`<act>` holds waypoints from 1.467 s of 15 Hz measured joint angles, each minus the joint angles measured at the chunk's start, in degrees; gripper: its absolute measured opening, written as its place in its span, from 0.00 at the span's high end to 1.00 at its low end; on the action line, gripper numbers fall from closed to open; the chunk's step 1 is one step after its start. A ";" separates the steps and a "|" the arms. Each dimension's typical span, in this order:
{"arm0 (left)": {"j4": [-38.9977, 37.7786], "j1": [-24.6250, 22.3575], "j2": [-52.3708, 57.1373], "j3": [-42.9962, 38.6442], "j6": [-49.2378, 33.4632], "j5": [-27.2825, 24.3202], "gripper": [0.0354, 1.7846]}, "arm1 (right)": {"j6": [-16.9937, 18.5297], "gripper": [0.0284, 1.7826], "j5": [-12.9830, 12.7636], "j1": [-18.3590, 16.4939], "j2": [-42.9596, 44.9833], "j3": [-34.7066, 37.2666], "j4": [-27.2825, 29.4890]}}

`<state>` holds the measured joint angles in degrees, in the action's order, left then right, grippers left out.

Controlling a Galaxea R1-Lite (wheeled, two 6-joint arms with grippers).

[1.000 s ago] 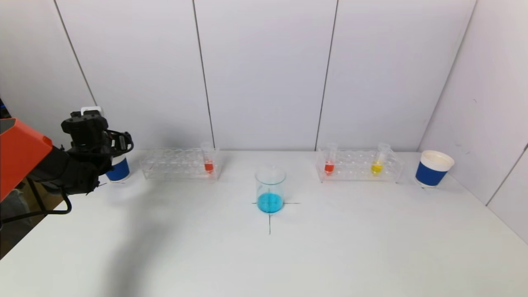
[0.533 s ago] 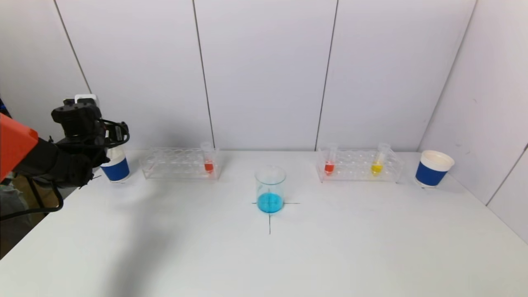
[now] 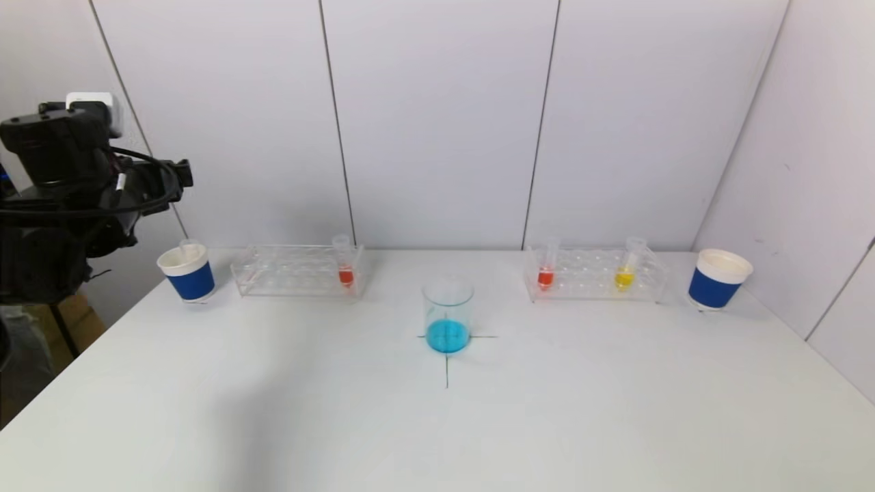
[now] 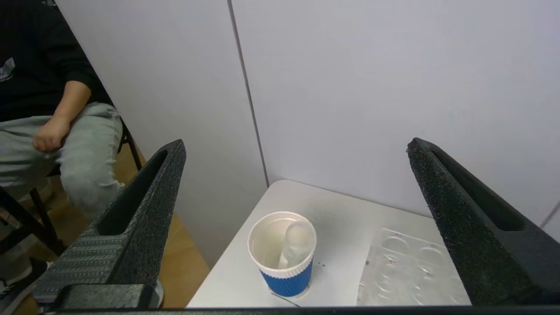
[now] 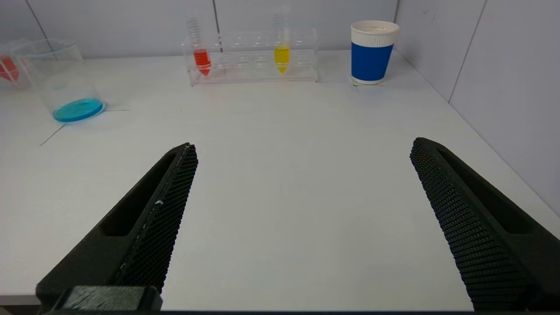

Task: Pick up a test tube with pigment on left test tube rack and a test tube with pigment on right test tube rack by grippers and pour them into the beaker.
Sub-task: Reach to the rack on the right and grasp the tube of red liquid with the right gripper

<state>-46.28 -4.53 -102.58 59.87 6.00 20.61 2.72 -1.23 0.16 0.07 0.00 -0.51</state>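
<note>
So the beaker (image 3: 448, 314) with blue liquid sits mid-table (image 3: 437, 424) on a drawn cross. Left test tube rack (image 3: 295, 270) holds one red tube (image 3: 345, 263); right test tube rack (image 3: 593, 273) holds a red tube (image 3: 546, 265) and a yellow tube (image 3: 626, 266). A blue paper cup (image 3: 186, 271) stands just outside the left rack with an empty tube (image 4: 294, 243) in it, another cup (image 3: 718, 278) beyond the right rack. Left tool (image 4: 297, 188) hangs above the left cup, spread wide, holding nothing. Right tool (image 5: 302, 175) is low over the near table, also wide and empty. Nothing blocks the racks.
</note>
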 joint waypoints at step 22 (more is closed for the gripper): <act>50.74 4.97 92.36 -43.01 5.85 -3.43 0.01 | 0.00 0.01 0.00 0.00 0.00 0.00 0.00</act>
<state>4.46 0.44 -10.23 16.86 11.85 17.19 2.72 -1.23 0.16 0.07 0.00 -0.51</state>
